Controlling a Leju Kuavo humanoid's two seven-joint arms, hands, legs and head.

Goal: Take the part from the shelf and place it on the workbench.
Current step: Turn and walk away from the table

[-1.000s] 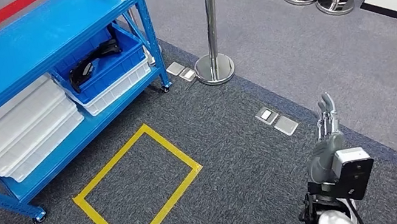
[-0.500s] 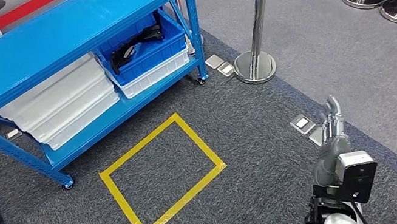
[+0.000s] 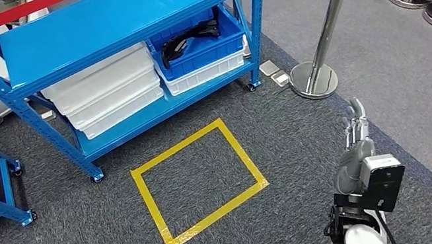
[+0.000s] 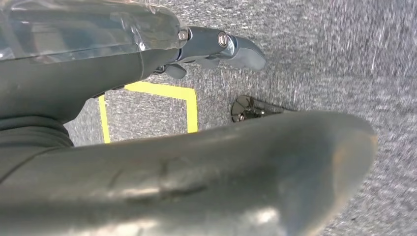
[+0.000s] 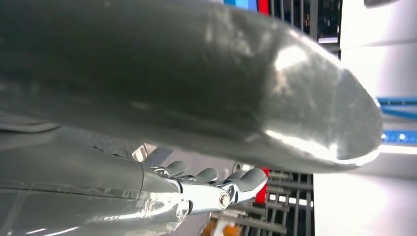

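Head view, shelf: a blue shelf [image 3: 115,19] is standing on grey carpet ahead, and a yellow tape square [image 3: 198,182] is lying on the floor in front of it.
Head view, part: a dark part [image 3: 188,36] is sitting inside a blue bin [image 3: 197,48] on the lower level, at the right end; that bin is resting on a white bin [image 3: 205,73], with a stack of white bins [image 3: 107,91] lying just beside it to the left.
Head view, right hand: the right hand [image 3: 355,127] is hanging low over the carpet, well apart from the shelf, its fingers lying straight and holding nothing.
Head view, surroundings: a chrome post [image 3: 322,53] is standing to the right of the shelf, with two floor plates [image 3: 275,72] lying between them.
Left wrist view: the left hand [image 4: 187,54] is hanging above the carpet, its fingers stretching out with nothing between them and the thick thumb [image 4: 221,172]; the tape square corner and the post's round base [image 4: 246,108] are showing beyond.
Right wrist view: the fingers [image 5: 216,184] are reaching out loosely, spread apart from the thumb [image 5: 196,83], gripping nothing; blurred racking is showing behind.
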